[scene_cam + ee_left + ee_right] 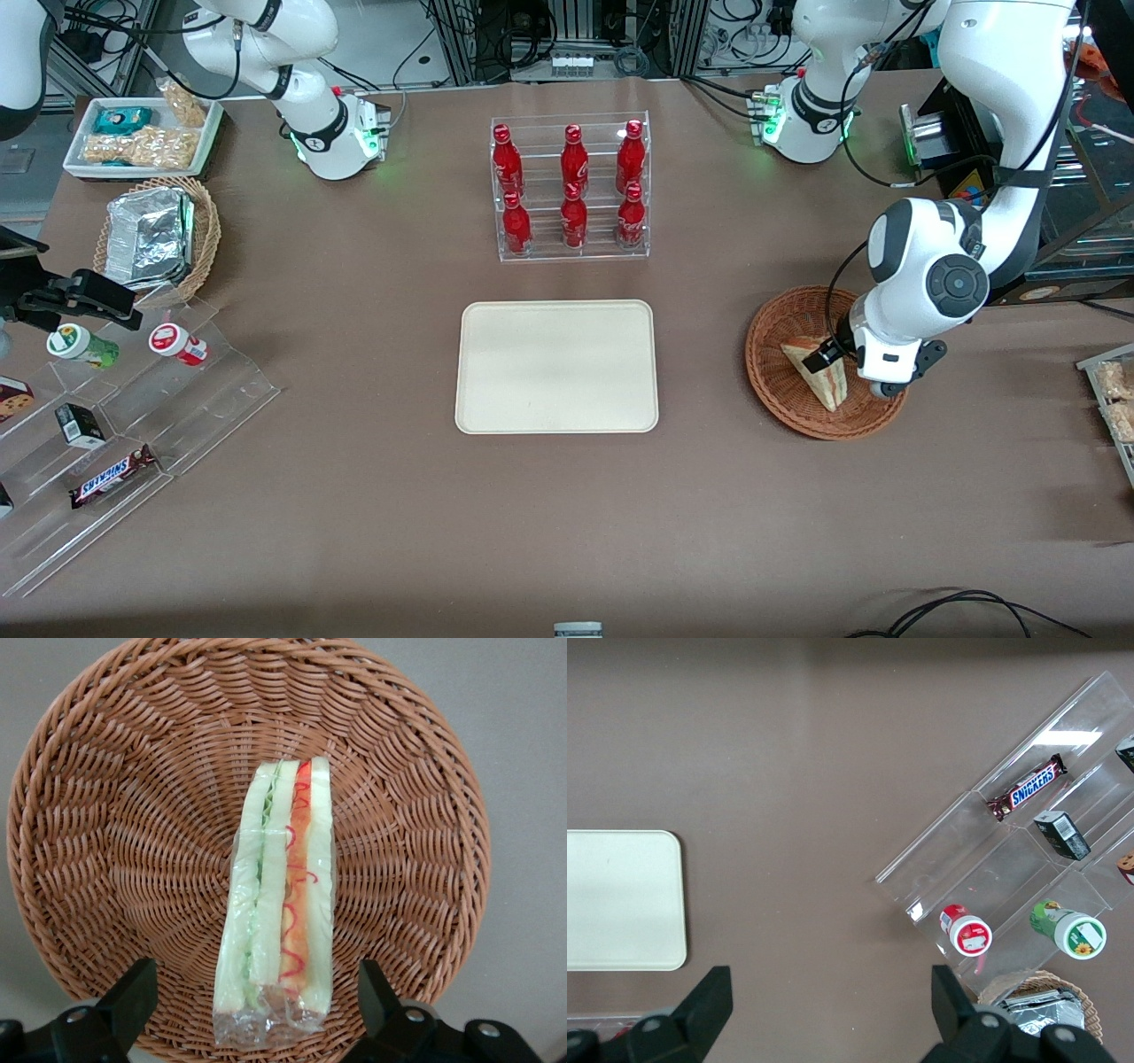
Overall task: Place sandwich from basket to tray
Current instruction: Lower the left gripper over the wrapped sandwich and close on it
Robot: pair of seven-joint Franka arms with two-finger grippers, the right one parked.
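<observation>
The sandwich [819, 370] is a wrapped white-bread wedge with red and green filling, lying in the reddish-brown wicker basket [772, 372] toward the working arm's end of the table. In the left wrist view the sandwich [279, 912] lies across the middle of the basket [124, 842]. My left gripper [842, 365] hangs just above the basket over the sandwich. It is open, with one finger [133, 997] on each side of the sandwich's wrapped end [257, 1005], and it does not touch the wrap. The cream-white tray [556, 366] lies empty at the table's middle.
A clear rack of red bottles [571, 188] stands farther from the front camera than the tray. Toward the parked arm's end are a tan basket with a foil packet [151, 235], a white snack tray [142, 135] and a clear stepped stand with snacks [115, 416].
</observation>
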